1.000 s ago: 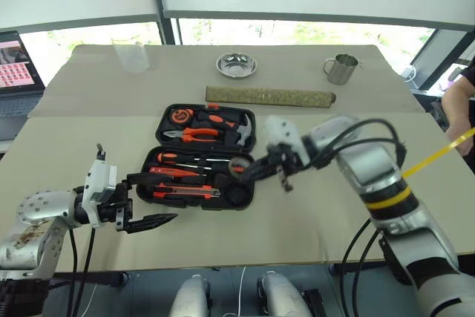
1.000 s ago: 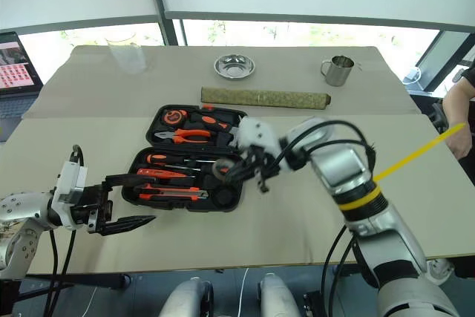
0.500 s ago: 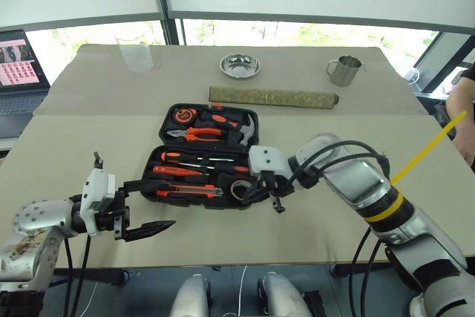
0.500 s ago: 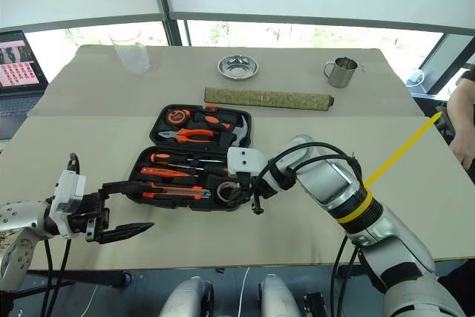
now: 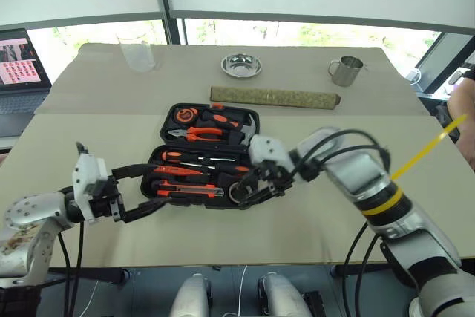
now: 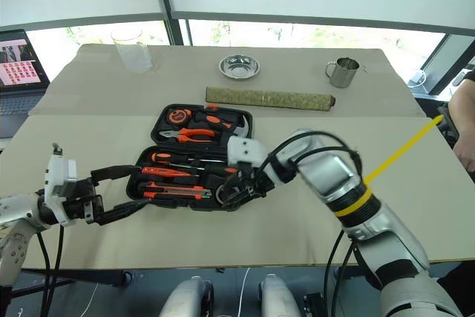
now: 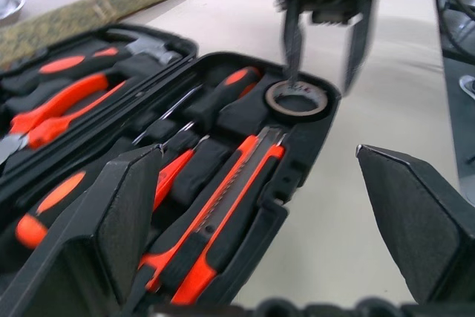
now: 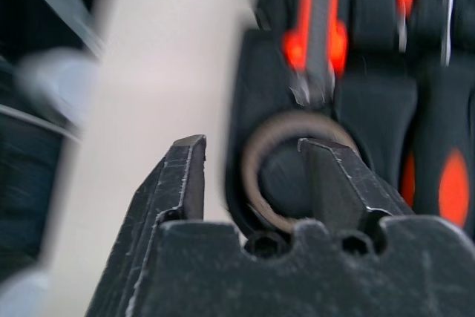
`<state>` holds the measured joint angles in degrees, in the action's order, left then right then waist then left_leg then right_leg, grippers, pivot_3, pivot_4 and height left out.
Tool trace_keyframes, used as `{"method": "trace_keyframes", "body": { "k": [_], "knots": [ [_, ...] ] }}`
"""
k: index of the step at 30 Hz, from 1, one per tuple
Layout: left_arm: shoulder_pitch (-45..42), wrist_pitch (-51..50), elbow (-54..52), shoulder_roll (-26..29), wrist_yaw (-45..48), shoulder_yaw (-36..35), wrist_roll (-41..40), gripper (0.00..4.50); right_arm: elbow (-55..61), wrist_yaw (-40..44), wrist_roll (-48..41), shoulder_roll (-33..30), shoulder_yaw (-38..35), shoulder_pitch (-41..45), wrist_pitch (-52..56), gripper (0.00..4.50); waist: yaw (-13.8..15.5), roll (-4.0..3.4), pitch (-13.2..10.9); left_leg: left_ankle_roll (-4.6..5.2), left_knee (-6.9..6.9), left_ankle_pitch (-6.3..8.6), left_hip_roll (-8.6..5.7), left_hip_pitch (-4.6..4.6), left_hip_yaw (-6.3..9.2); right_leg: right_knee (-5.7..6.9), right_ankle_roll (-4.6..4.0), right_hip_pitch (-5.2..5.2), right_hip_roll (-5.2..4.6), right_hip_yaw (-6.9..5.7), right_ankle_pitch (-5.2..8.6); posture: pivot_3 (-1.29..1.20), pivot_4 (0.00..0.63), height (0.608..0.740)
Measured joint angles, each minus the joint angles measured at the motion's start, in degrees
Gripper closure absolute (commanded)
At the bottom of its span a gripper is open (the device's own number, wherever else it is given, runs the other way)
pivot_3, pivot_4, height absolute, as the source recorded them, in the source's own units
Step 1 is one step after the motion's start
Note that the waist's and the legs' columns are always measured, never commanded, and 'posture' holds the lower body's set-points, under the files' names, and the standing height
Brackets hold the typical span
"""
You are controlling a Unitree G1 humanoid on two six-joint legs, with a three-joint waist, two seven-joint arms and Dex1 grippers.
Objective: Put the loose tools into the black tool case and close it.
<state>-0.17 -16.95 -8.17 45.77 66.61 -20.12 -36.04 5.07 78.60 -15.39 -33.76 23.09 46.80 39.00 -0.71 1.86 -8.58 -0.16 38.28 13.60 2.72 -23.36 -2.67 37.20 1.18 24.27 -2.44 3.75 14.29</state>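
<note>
Bright daylight from windows [image 5: 297,33] along top of frame, glare there. Soft faint shadows on counter [image 5: 89,131]. Wide-angle bending at edges. Right wrist view motion-blurred; left wrist view near claw fingers [image 7: 111,220] soft.

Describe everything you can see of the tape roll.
The tape roll is a small dark ring with a hollow middle and a pale, brownish flat face. It lies flat in a round recess at the near right corner of the open black tool case, beside the utility knife. The right pincer has its fingers apart, one finger reaching into the roll's hole, the other outside the ring by the case's wall.
</note>
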Motion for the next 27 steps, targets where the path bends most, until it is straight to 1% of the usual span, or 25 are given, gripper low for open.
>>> {"method": "trace_keyframes", "body": {
  "k": [1, 2, 3, 4, 6, 7, 10, 11, 14, 17, 20, 23, 27],
  "knots": [
    [-0.9, -1.1, 0.9, 0.0, -1.4, -0.6, -0.1, 1.18, -0.3, -0.1, -0.9, -0.3, -1.8, -0.1, -0.1, 2.75, 0.0, 0.01, 0.0, 0.0, 0.0, 0.0, 0.0, 0.04, 0.01, 0.01, 0.0, -0.03, 0.0, 0.0, 0.0, 0.0, 0.15, 0.74],
    [-2.8, -1.8, 2.8, -0.2, -3.5, -1.0, 0.1, 1.44, -1.3, -1.1, -1.5, -0.3, -3.9, -0.8, -1.0, 2.89, 0.1, 0.03, 0.0, 0.0, 0.0, 0.0, 0.0, 0.08, 0.05, 0.02, 0.0, -0.09, 0.01, -0.04, 0.0, 0.0, 0.15, 0.74],
    [-5.1, -2.1, 5.1, -0.5, -6.3, -1.6, 0.6, 1.97, -2.8, -2.8, -1.5, 0.0, -5.7, -1.7, -2.3, 3.3, 0.1, 0.11, 0.0, 0.0, 0.0, -0.01, -0.01, 0.08, 0.09, 0.01, -0.02, -0.1, 0.01, -0.08, -0.01, 0.0, 0.15, 0.74],
    [-8.2, -2.0, 8.3, -1.0, -10.1, -1.9, 2.5, 2.32, -5.6, -5.9, -0.1, 0.3, -7.4, -3.6, -6.4, 3.61, 0.1, 0.15, 0.0, -0.01, 0.0, -0.01, -0.01, 0.1, 0.09, 0.0, -0.04, -0.13, 0.02, -0.08, -0.02, 0.0, 0.15, 0.74],
    [-11.0, -1.6, 11.8, -1.4, -14.0, -2.1, 4.8, 3.01, -8.8, -9.5, 2.7, 0.7, -7.9, -5.7, -11.7, 4.24, 0.0, 0.18, 0.1, -0.02, 0.0, -0.01, -0.04, 0.05, 0.05, 0.0, -0.03, -0.08, 0.01, -0.05, -0.04, 0.0, 0.15, 0.74],
    [-14.2, -1.0, 15.9, -2.0, -17.7, -1.3, 7.6, 3.38, -12.6, -14.5, 6.0, 1.6, -8.2, -7.5, -17.1, 4.5, 0.0, 0.19, 0.1, -0.02, 0.0, -0.01, -0.07, 0.06, 0.04, 0.0, -0.02, -0.08, 0.0, -0.04, -0.04, 0.0, 0.15, 0.74],
    [-19.1, -0.6, 22.3, -4.2, -23.1, 1.4, 12.1, 4.37, -19.4, -23.2, 11.0, 4.8, -8.3, -8.7, -24.0, 4.5, -0.2, 0.19, 0.1, -0.04, 0.0, -0.02, -0.09, -0.05, 0.0, 0.03, -0.01, 0.05, -0.02, 0.02, -0.06, 0.0, 0.15, 0.74],
    [-20.8, -0.3, 24.4, -5.5, -23.8, 3.2, 13.7, 4.48, -21.2, -25.7, 12.6, 5.7, -8.3, -8.7, -26.1, 4.5, -0.2, 0.2, 0.1, -0.04, 0.0, -0.03, -0.08, -0.09, -0.02, 0.04, -0.01, 0.08, -0.01, 0.03, -0.06, 0.0, 0.15, 0.74],
    [-24.4, 0.8, 29.8, -8.4, -24.1, 8.3, 17.1, 4.48, -25.4, -30.7, 15.3, 8.3, -8.2, -8.4, -29.3, 4.5, -0.3, 0.2, 0.1, -0.04, 0.0, -0.03, -0.08, -0.13, -0.02, 0.03, -0.01, 0.1, -0.01, 0.03, -0.07, 0.0, 0.15, 0.74],
    [-26.8, 1.3, 33.6, -9.2, -23.2, 11.1, 19.1, 4.48, -28.5, -33.2, 17.1, 9.7, -8.1, -8.1, -30.5, 4.5, -0.5, 0.21, 0.1, -0.04, -0.01, -0.03, -0.07, -0.13, -0.02, 0.04, -0.01, 0.12, 0.0, 0.03, -0.07, 0.0, 0.15, 0.74],
    [-29.4, 0.4, 36.3, -9.2, -22.2, 12.8, 20.6, 4.48, -29.6, -33.6, 17.5, 11.2, -8.0, -7.5, -31.1, 4.5, -0.4, 0.2, 0.1, -0.05, -0.01, -0.03, -0.09, -0.11, -0.01, 0.06, -0.01, 0.1, 0.0, 0.03, -0.07, 0.0, 0.15, 0.74],
    [-30.2, -0.6, 36.7, -9.5, -20.0, 13.5, 20.5, 4.48, -29.2, -32.3, 17.3, 11.7, -7.9, -7.4, -31.3, 4.5, -0.1, 0.2, 0.1, -0.04, 0.0, -0.03, -0.13, -0.14, 0.02, 0.03, 0.02, 0.07, -0.04, 0.02, -0.07, 0.0, 0.15, 0.74],
    [-28.4, -2.6, 33.4, -10.1, -15.6, 13.8, 19.6, 4.48, -25.6, -29.6, 16.5, 9.5, -8.6, -9.5, -30.6, 4.5, 0.6, 0.2, 0.1, -0.04, 0.02, -0.02, -0.17, -0.31, 0.04, 0.0, 0.15, 0.06, -0.12, -0.01, -0.15, 0.0, 0.15, 0.74]
  ]
}}
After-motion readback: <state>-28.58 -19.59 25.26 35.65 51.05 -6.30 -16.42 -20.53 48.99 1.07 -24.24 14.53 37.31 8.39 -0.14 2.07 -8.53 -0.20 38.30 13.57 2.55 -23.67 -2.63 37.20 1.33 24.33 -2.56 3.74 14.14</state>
